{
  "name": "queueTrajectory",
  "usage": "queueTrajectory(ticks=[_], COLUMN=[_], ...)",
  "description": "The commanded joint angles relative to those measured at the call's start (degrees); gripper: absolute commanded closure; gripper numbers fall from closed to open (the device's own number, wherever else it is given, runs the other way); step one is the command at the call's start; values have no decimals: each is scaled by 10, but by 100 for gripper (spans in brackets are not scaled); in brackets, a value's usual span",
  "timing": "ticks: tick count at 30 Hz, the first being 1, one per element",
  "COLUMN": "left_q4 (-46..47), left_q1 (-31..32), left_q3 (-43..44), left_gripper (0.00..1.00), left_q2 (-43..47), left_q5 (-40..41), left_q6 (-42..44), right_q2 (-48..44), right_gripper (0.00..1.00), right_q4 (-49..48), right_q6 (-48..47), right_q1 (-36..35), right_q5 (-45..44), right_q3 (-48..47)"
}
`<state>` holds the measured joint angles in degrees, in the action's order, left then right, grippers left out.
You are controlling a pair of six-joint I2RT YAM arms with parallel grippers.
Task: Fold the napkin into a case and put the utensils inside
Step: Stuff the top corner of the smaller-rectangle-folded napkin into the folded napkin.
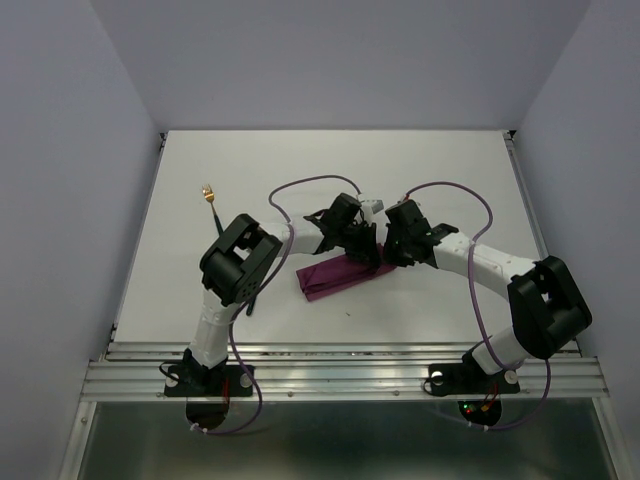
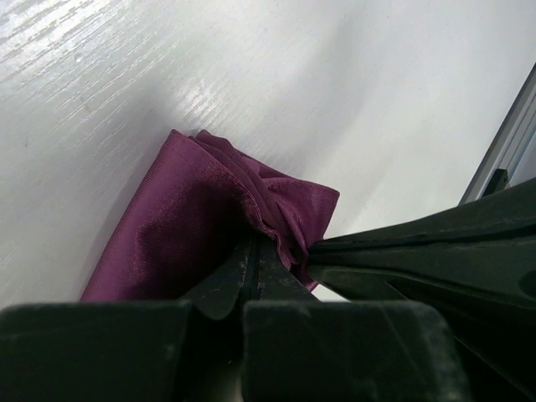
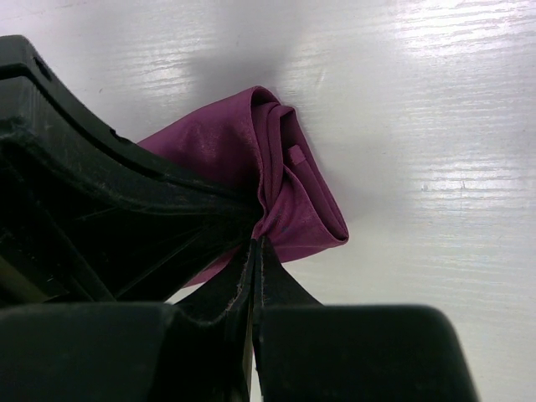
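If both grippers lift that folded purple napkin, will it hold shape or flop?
Probably flops: the napkin bunches into soft wrinkles where the left gripper pinches it. Layers likely slide apart: its sheen looks smooth, and folds by the right gripper gape.

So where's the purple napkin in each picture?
Top view: the napkin lies folded mid-table, between the arms.
Left wrist view: napkin at lower left, bunched at the shut jaws.
Right wrist view: napkin at centre, pinched by the shut jaws.
Shared landmark: the white table beneath it.
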<state>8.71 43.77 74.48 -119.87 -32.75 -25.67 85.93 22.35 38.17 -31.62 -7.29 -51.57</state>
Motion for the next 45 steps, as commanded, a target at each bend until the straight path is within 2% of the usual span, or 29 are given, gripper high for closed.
queueTrajectory(ticks=[1, 6, 14, 23, 45], left_q4=[-7, -14, 3, 13, 87], left_q1=[3, 3, 3, 3, 4], left_q3=[-14, -24, -40, -6, 10], left_gripper=[100, 100, 100, 100, 100], left_q2=[60, 94, 94, 52, -7], left_q5=[5, -10, -29, -38, -61], left_q6=[8, 17, 4, 0, -65], right_q2=[-23, -31, -35, -35, -27], right_gripper=[99, 99, 99, 99, 99], right_q4=[-6, -7, -9, -10, -17], right_q6=[0, -7, -6, -7, -12], right_q1=[-6, -6, -6, -6, -6], right_q5=[-22, -25, -21, -17, 3], right_q3=[-3, 8, 14, 12, 14])
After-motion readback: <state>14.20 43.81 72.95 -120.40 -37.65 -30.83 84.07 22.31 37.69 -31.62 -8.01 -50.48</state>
